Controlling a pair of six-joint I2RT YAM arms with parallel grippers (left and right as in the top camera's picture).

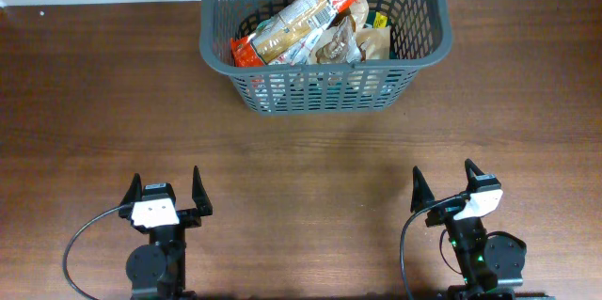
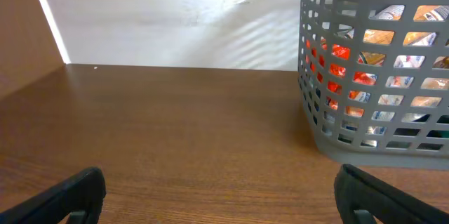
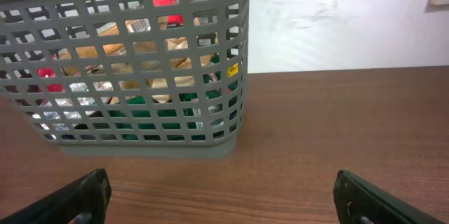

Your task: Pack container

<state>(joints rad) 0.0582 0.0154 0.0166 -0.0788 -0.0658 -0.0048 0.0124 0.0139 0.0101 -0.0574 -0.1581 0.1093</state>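
The container (image 1: pixel 320 91) runs off the overhead view at 12 o'clock, hiding its far rim. Its packets (image 1: pixel 299 20) overlap, and their print is too small to read. Both wrist views crop the fingers (image 2: pixel 66 194) at 6 o'clock.

Both arms (image 1: pixel 153 264) are black with a white block (image 1: pixel 155 212) on top; the left hand (image 1: pixel 166 187) and right hand (image 1: pixel 443 180) have pointed black fingers (image 1: pixel 199 193), and seemingly a dark cable (image 1: pixel 72 245) each.

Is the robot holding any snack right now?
No, the left tool and the right tool are both open and empty, and the snacks lie in the basket.
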